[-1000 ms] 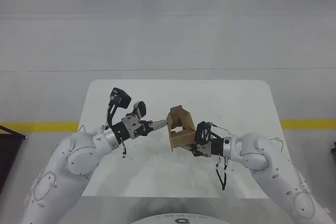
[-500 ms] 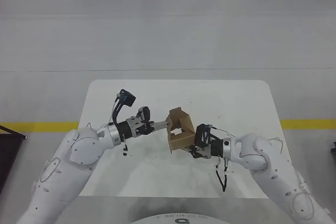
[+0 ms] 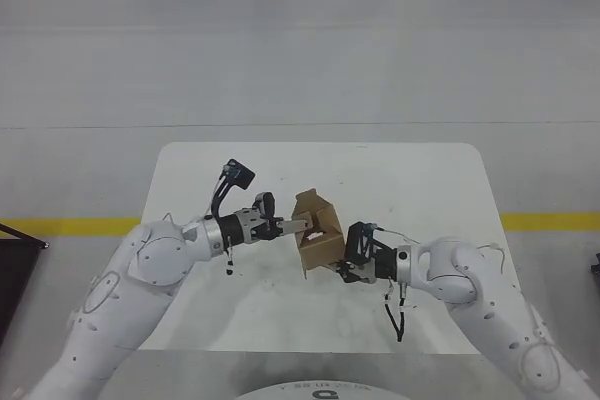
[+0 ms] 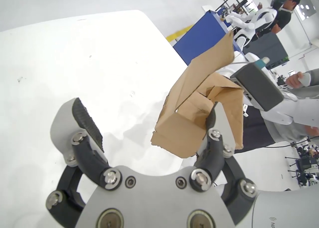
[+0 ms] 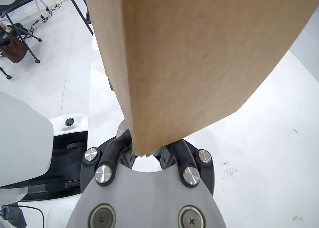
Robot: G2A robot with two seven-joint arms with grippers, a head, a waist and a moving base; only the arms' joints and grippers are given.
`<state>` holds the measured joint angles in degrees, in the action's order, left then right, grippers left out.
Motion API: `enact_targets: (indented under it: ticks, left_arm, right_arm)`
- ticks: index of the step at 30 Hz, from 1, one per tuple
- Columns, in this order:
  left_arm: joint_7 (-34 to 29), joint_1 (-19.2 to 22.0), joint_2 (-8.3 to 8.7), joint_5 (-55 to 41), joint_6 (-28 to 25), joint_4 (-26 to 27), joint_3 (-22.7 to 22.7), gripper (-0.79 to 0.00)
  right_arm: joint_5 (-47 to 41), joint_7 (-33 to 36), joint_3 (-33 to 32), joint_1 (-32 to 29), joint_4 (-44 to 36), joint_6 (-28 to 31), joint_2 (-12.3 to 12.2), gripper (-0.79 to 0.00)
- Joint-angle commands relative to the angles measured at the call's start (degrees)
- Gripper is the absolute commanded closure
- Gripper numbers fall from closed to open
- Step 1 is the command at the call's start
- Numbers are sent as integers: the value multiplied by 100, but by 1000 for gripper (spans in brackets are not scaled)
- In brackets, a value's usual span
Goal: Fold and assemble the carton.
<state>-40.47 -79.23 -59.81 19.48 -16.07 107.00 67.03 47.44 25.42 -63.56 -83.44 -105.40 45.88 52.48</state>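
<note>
Cardboard carton [image 3: 316, 243], brown, half-folded, near the bench [image 3: 430, 190] centre.
Right gripper [image 5: 144, 151] pinched its edge; left gripper [image 4: 149, 111] gaped, one finger [image 4: 220, 124] inside.

Little legible is presenting itself: the carton [image 5: 199, 39] is showing plain brown faces, a small grey marking [image 4: 274, 219] on the left arm's wrist housing [image 4: 286, 209] is running off the view's edge after "NF", and dark scuffs [image 5: 228, 168] on the table [image 5: 261, 126] are forming no characters.
</note>
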Motion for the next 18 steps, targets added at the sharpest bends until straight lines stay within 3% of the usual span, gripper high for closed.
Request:
enact_targets:
  ticks: [1, 8, 13, 18]
  left_arm:
    - [19, 2, 0, 2, 11, 16, -1, -785]
    - [540, -163, 50, 135, -326, 366, 469, -785]
    - [583, -325, 101, 542, -36, 562, 843, -785]
    - [275, -159, 106, 776, 111, 662, 761, -785]
  right_arm:
    - [-21, -34, 6, -5, 11, 24, 0, 0]
    - [107, 9, -9, 10, 6, 10, -11, 0]
    - [237, 8, 3, -3, -30, 52, -19, 0]
    - [151, 129, 93, 39, -48, 206, -22, 0]
